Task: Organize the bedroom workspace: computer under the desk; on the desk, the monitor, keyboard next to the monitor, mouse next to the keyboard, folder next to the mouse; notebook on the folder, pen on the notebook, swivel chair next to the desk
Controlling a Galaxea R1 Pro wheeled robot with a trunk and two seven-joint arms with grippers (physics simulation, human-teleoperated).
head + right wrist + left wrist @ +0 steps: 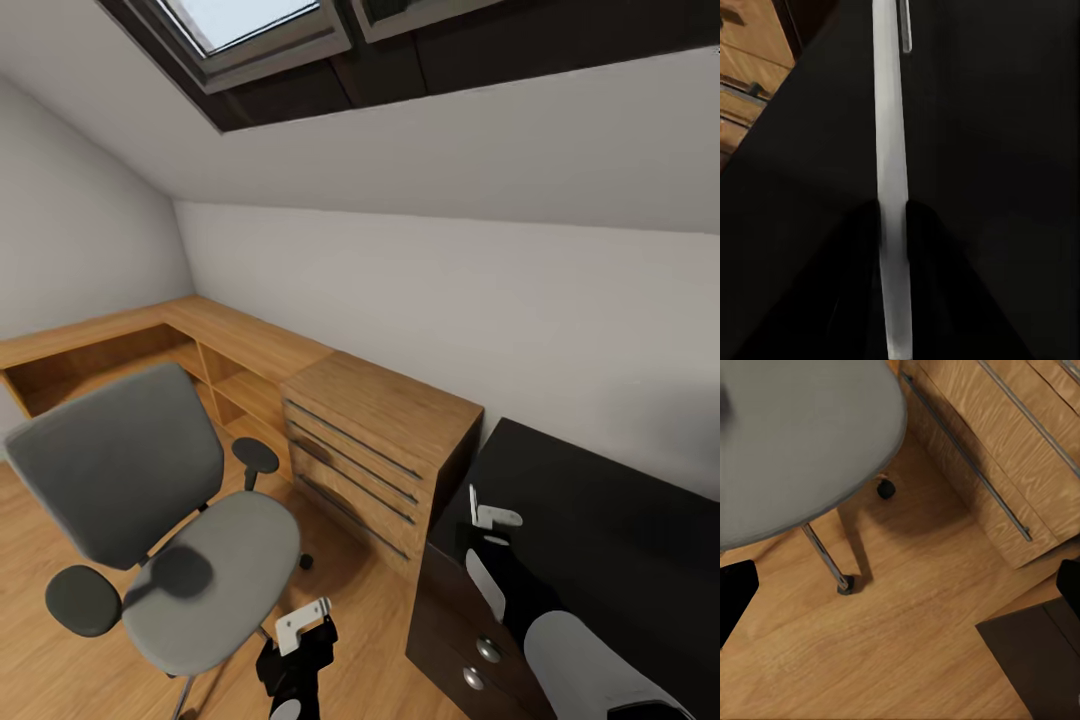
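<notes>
Left gripper (300,640): one; low over the wooden floor (907,645) just beside the chair seat; in the left wrist view (900,589) its dark fingertips sit at opposite edges, wide apart and holding nothing.

Right gripper (490,530): one; over the near corner of the desk; in the right wrist view (892,210) its two fingers are clamped on the pen (889,127). One pen, seen as a thin pale strip; the long axis runs straight out along the fingers, above the black top.

Pen (904,30) clip: one short pale stick by the pen's far end, roughly parallel to it.

Desk (600,500): one; glossy black top cut off at the right edge; two round drawer knobs visible on its front, the lower part out of frame.

Swivel chair (190,560): one, at left, apart from the desk; grey seat and back, two black armrests; base mostly hidden under the seat, one chrome leg (821,551) and two casters visible.

Wooden drawer chest (380,440): one, standing between chair and desk, against the desk's side.

Wooden shelf unit (120,345): one, L-shaped along the far walls.

Skylight (255,30): cut off at the top.
</notes>
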